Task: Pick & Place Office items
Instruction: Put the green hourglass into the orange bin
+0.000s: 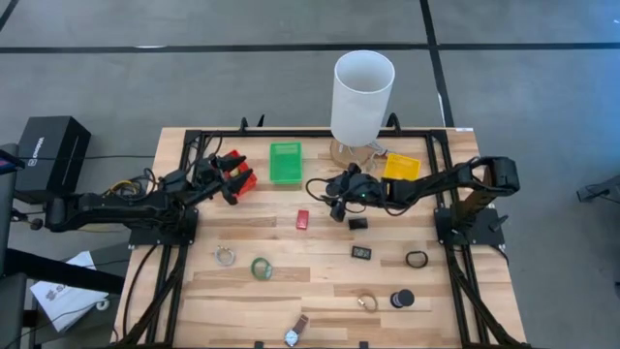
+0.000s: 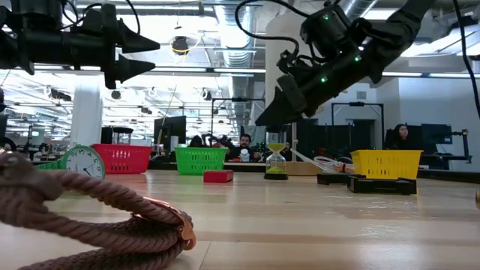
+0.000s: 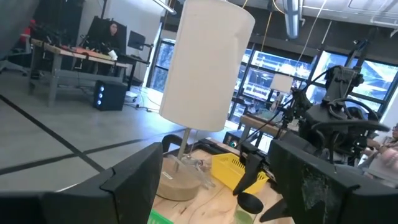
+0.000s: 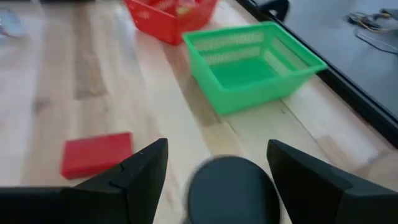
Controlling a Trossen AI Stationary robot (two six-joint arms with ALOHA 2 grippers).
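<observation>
Nearest my low camera lies the wristwatch with its brown braided strap on the tabletop [image 1: 320, 281]. I see the left claw [image 1: 231, 176] released, empty, hovering over the red bin [image 1: 239, 173]. Next come the green bin [image 1: 285, 162], then the red block [image 1: 302, 219] lying free. The right claw [image 1: 341, 197] hangs spread above an hourglass, not gripping it. The other office items sit scattered across the tabletop's near half.
</observation>
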